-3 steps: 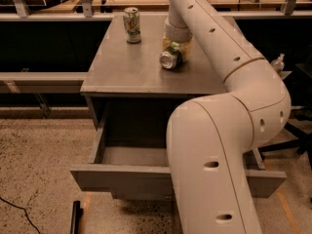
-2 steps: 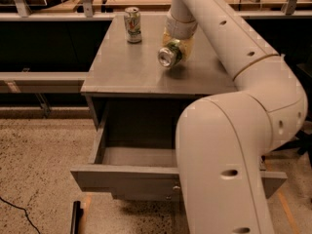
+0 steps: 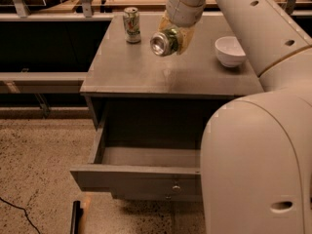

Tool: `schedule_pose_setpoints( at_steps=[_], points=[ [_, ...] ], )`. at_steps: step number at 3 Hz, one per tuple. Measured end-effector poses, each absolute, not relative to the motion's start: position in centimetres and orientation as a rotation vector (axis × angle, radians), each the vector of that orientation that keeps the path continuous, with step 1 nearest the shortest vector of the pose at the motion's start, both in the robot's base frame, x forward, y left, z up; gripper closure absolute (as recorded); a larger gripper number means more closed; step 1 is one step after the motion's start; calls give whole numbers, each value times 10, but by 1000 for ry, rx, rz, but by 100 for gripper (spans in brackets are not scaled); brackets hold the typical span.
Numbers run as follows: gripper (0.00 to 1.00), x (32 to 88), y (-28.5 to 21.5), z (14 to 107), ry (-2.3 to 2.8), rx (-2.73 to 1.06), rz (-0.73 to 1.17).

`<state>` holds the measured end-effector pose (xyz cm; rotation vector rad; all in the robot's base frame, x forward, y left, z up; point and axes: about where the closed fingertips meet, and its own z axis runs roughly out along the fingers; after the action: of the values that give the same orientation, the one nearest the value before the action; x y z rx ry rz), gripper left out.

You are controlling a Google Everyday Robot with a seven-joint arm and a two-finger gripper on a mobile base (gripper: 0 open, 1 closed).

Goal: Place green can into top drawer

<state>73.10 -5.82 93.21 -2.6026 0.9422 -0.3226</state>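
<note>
One change I am logging: the gripper (image 3: 171,38), clamped on the green can (image 3: 162,42), is now holding it raised off the bench (image 3: 146,74), so I am judging the grasp done and the open top drawer (image 3: 126,178) next.

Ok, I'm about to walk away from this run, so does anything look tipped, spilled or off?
Nothing stands out. The green can is on its side only because the end effector holds it in the air above the cabinet top. The pale can and bowl stand upright, and the top drawer is open.
</note>
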Motion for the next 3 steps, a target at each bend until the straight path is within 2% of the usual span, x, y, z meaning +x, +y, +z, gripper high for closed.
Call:
schedule_pose_setpoints(
  at_steps=[1, 3],
  points=[
    [100, 726, -53, 931, 955, -2601, -295],
    [100, 658, -50, 925, 1219, -2447, -34]
  ],
)
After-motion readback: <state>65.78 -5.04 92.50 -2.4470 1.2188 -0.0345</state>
